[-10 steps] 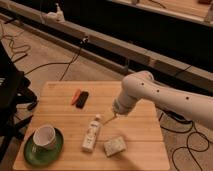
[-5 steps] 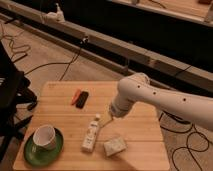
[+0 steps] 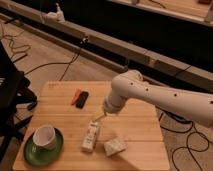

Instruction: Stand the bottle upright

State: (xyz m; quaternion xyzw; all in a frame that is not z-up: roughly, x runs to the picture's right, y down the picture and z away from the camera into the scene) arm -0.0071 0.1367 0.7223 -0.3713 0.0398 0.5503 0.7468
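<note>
The small white bottle (image 3: 91, 135) lies on its side on the wooden table (image 3: 135, 130), its cap end pointing up and right toward the arm. Its label has greenish print. My gripper (image 3: 101, 116) hangs from the white arm (image 3: 150, 97) well above the table, still clear of the bottle. The wrist hides most of the gripper.
A white cup (image 3: 44, 137) stands on a green saucer (image 3: 40, 150) at the front left. A pale block (image 3: 115, 146) lies just right of the bottle. Black and orange-red markers (image 3: 79, 97) lie at the back left. Cables run across the floor behind.
The arm has shifted slightly left, bringing the gripper closer to the bottle's cap end. The bottle has not moved.
</note>
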